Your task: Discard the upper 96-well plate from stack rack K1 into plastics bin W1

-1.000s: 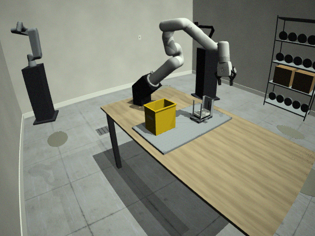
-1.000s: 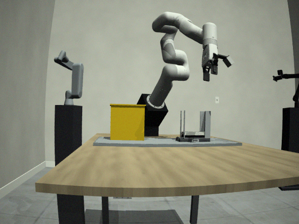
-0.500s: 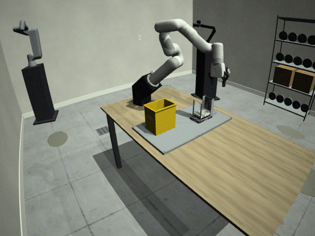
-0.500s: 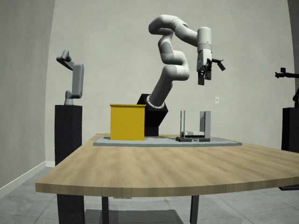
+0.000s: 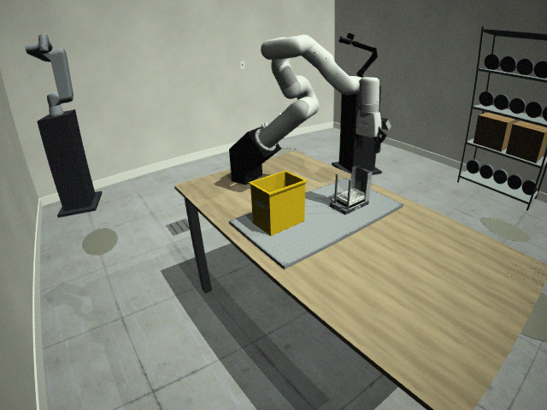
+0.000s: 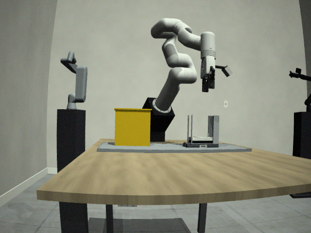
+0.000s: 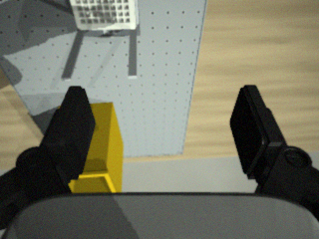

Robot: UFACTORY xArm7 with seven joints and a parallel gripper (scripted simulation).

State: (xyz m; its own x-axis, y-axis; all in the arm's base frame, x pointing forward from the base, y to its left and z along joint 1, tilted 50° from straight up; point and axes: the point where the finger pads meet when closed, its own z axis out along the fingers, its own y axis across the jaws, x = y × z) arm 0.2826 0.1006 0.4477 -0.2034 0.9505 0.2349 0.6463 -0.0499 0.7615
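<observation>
On the wooden table point(image 5: 397, 282), in the top view, one grey mat point(image 5: 308, 229) carries one yellow bin W1 point(image 5: 278, 202) and, at its 3 o'clock, one stack rack K1 point(image 5: 358, 178) with a white well plate point(image 5: 350, 196) low between its posts. No label can be seen on the bin's front. The white arm point(image 5: 308, 48) ends above the rack; its gripper point(image 5: 382, 128) is partly hidden. At 2 o'clock stands one shelf unit point(image 5: 472, 110) with two brown boxes point(image 5: 508, 134).

In the exterior view the gripper point(image 6: 208, 85) hangs well above the rack, holding nothing; plates cannot be counted apart here.

In the wrist view the fingers stand wide and empty, the plate point(image 7: 105, 15) at 11 o'clock, the bin at 8.
</observation>
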